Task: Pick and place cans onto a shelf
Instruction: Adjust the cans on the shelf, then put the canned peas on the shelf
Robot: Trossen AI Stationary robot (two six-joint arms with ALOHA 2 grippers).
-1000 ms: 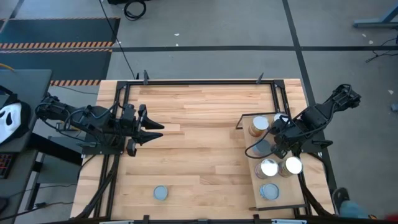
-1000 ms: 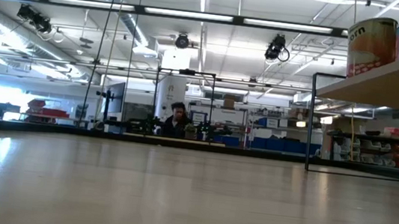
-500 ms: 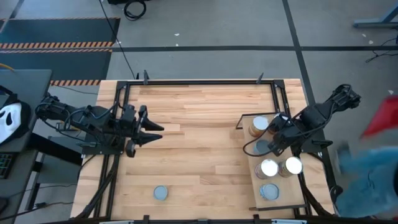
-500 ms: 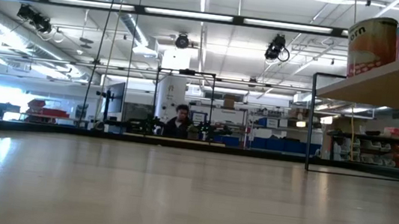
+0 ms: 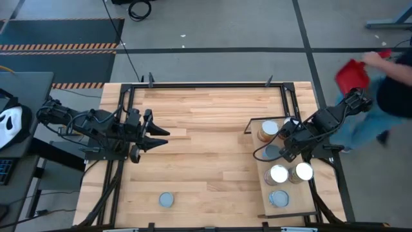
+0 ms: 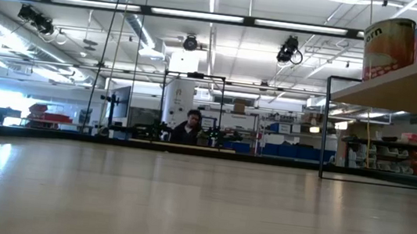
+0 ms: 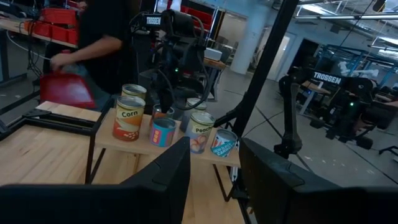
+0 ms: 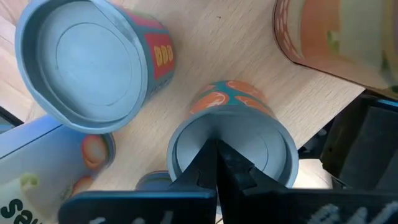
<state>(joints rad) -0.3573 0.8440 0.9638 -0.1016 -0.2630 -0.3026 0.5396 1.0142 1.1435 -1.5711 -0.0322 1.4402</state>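
Behind the desk (image 5: 212, 116), a person (image 5: 393, 84) with a red dustpan (image 5: 351, 76) has just walked past, but the cans have not moved. One teal can (image 8: 231, 146) stands on the shelf (image 5: 261, 205), right under the right gripper (image 5: 285, 149). That gripper looks pinched together and holds nothing. One last can (image 5: 167, 200) waits alone on the desk. The left gripper (image 5: 158, 136) hangs spread apart and empty, well away from it.

We count seven cans (image 5: 279, 174) on one shelf (image 5: 306, 198), an eighth can (image 5: 166, 200) alone on the table (image 5: 212, 116), two arms, one person (image 5: 386, 84).
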